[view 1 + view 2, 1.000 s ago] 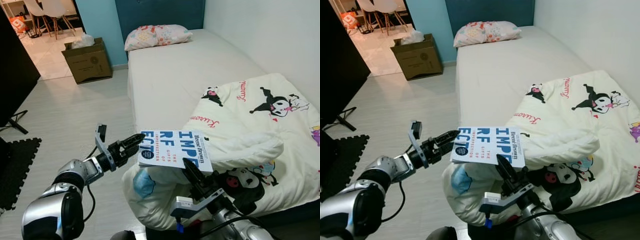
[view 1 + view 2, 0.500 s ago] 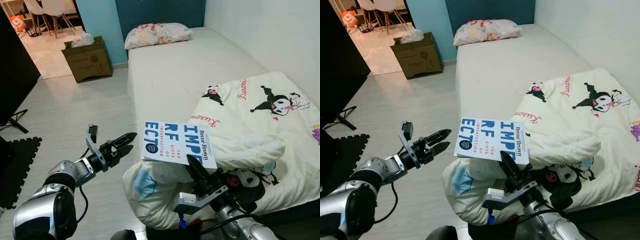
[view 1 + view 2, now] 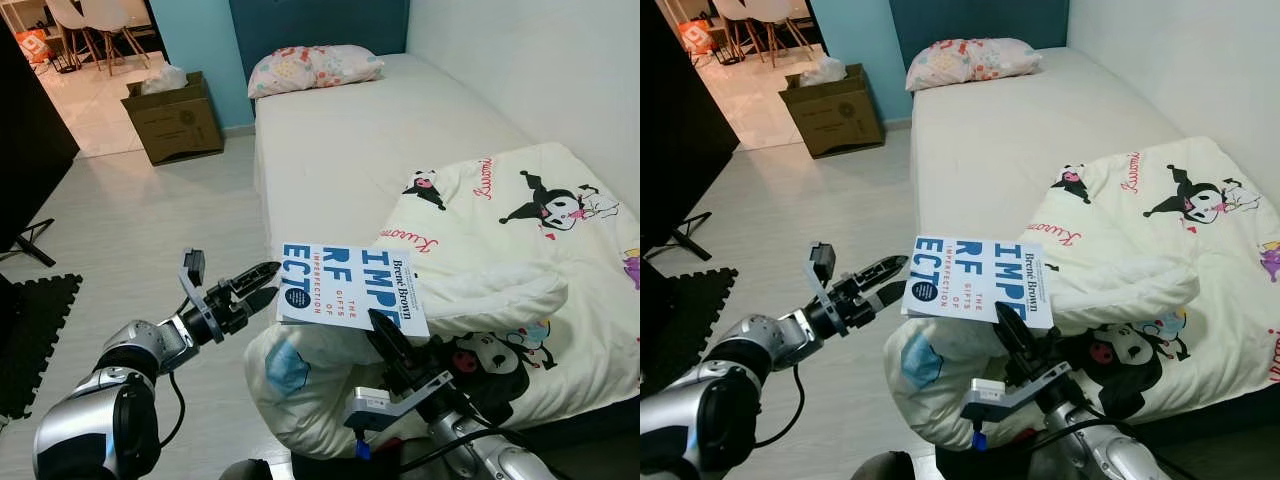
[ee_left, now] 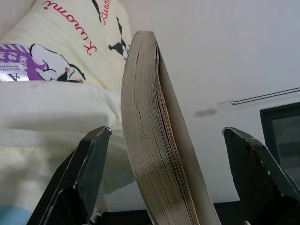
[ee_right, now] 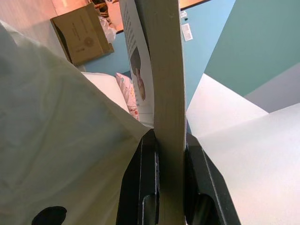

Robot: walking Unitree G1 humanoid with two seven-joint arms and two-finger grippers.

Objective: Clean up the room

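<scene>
One book held up between two claws, over the blanket.
The left claw (image 3: 262,283) was spread wide, its tips at the book's (image 3: 350,288) edge, not pinching. The one book read "IMPERFECT" and "Brené Brown". The right claw (image 3: 382,333) pinched it from below, above the blanket (image 3: 520,260), which read "Kuromi".

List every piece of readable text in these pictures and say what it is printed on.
"IMPE / RF / ECT", big blue letters, sideways: cover of the book clamped in the right gripper.
"Brené Brown": same cover.
"THE GIFTS OF IMPERFECTION", small: same cover, only just legible.
Round blue badge: too small to read.
Red cursive, roughly "Kuromi": blanket.
Print on the cardboard box: too blurred to read.
</scene>
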